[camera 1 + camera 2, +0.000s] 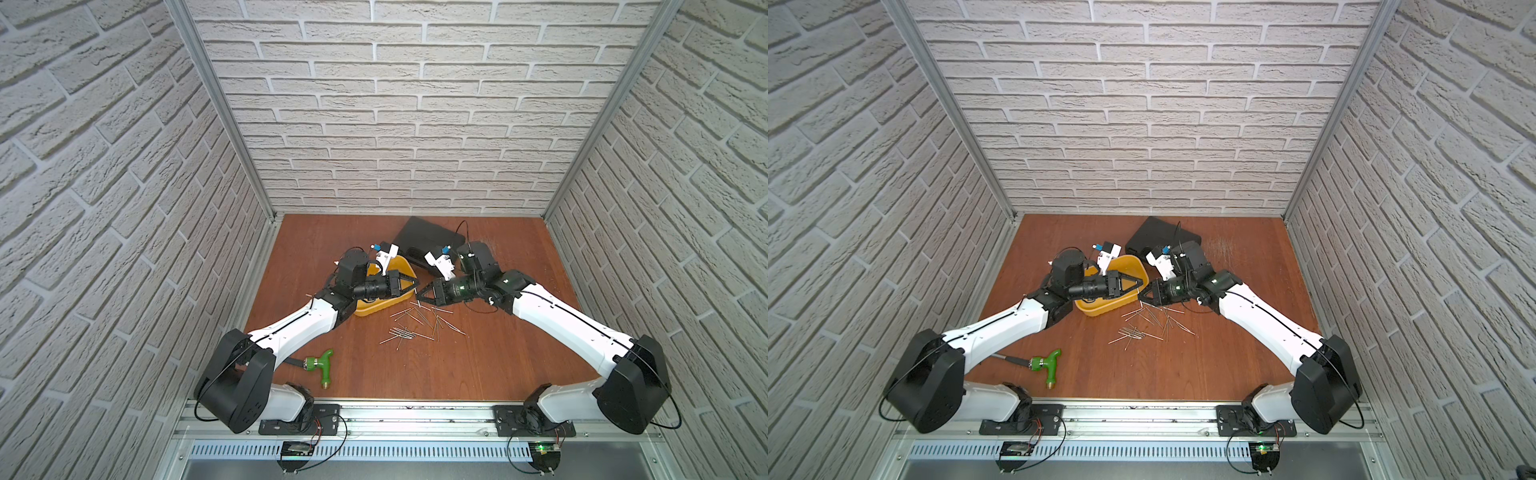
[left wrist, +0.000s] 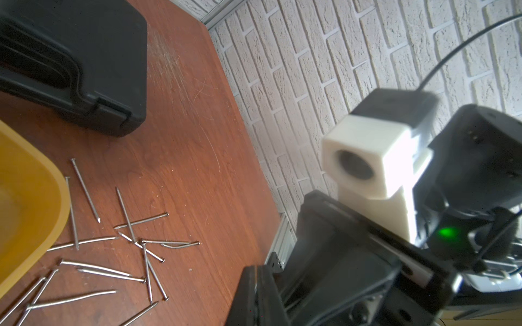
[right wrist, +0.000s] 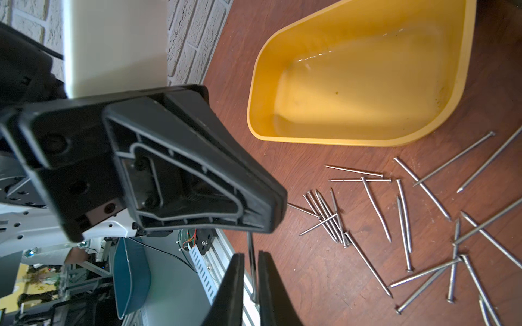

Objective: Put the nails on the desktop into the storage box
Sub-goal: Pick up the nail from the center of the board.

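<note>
**Surroundings.** Black moulded case (image 1: 428,237) (image 1: 1154,237) (image 2: 70,56): lies flat at the far side of the desktop (image 1: 478,374) (image 1: 1225,374), just behind the storage box. Green T-handled tool (image 1: 322,361) (image 1: 1048,363): near-left on the board, with its metal shaft running under the left arm. Pale scratch marks (image 2: 169,70): beside the case. White brick-pattern walls on three sides.

**Obstructions.** The left forearm and wrist reach across the storage box (image 1: 374,309) (image 1: 1100,309) and cover its near-left part in both top views. The two grippers meet tip to tip above its near-right corner.

**Left gripper** (image 1: 413,286) (image 1: 1144,284) (image 3: 271,214): clenched. The end of a single nail (image 3: 251,271) meets its tips and appears pinched there.

**Right gripper** (image 1: 419,296) (image 1: 1140,296) (image 3: 251,254): jaws slightly parted. The single nail stands in the gap, with a sliver of space on either side.

**Nails** (image 1: 415,324) (image 1: 1142,328) (image 2: 86,190) (image 3: 422,188): thin, silvery-grey, long-shanked, with small flat heads. They lie flat on the desktop just beside the box's near-right wall, all outside it. The scatter is loose and many cross one another; several lie side by side in a tight bundle (image 3: 324,214) at the near-left end.

**Storage box**, wrist views (image 2: 42,197) (image 3: 262,84): shallow yellow tub with rounded corners, a rolled rim and a glossy floor.
</note>
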Available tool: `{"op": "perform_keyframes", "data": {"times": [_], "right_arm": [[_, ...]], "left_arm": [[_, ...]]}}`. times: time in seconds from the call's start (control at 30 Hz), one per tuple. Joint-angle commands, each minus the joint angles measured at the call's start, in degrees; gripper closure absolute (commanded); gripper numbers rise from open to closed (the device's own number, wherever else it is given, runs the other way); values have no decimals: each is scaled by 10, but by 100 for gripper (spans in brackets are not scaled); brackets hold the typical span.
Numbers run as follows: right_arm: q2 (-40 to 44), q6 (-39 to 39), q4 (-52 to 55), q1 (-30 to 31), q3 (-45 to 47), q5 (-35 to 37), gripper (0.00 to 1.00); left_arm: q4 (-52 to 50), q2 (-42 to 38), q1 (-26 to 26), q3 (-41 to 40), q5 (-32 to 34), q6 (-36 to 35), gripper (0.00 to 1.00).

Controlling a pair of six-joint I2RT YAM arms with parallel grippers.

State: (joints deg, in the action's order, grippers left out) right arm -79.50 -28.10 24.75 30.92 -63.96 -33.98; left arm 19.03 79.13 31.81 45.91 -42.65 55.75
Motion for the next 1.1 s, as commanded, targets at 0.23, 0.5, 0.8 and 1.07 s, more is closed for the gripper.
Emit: {"op": "perform_keyframes", "data": {"times": [0.23,0.5,0.8,1.07], "right_arm": [[7,25,16,-1,-34,55,39],[19,35,45,-7,-38,94,35],[25,62,89,-9,-47,138,35],[23,85,114,-6,-27,172,35]], "left_arm": [[-62,7,-15,9,17,-30,100],[-150,6,-50,20,34,-53,100],[-310,-15,-122,47,54,-116,100],[-510,-29,-205,124,90,-207,100]]}}
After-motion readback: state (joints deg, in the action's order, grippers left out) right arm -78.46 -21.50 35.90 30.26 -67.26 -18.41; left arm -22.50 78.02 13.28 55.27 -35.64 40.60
